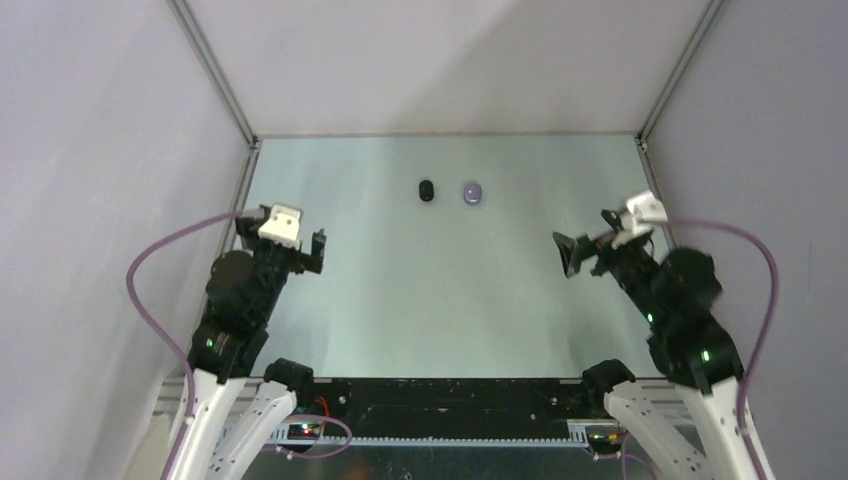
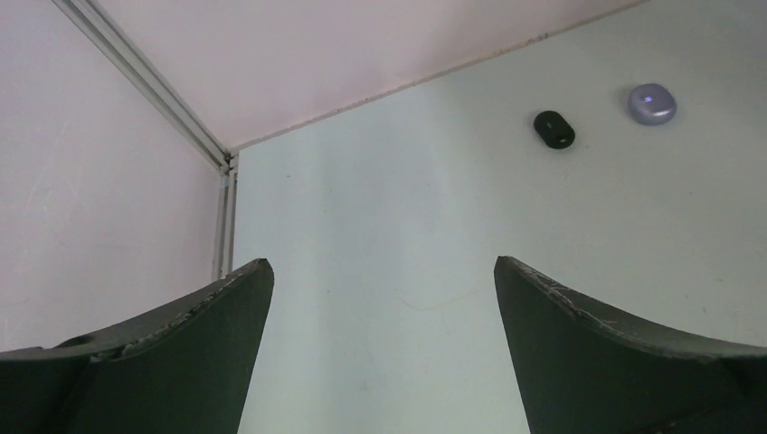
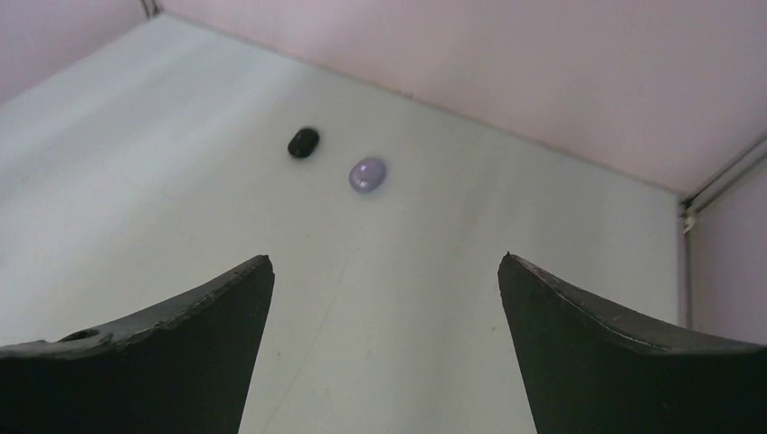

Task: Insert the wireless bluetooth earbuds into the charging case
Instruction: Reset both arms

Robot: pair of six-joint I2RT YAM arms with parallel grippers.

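Left gripper (image 2: 380,271) fingers spread wide, holding nothing. Right gripper (image 3: 384,267) likewise wide and holding nothing. Both hang at the table's (image 1: 420,310) outer sides. Far middle: black oval case (image 1: 426,190), with the purple case (image 1: 472,193) just beside it on the right.

Robot lab cell is indicated; pale bench (image 1: 400,300) is boxed in by plain white panels (image 1: 100,120) and aluminium rails (image 1: 212,65).
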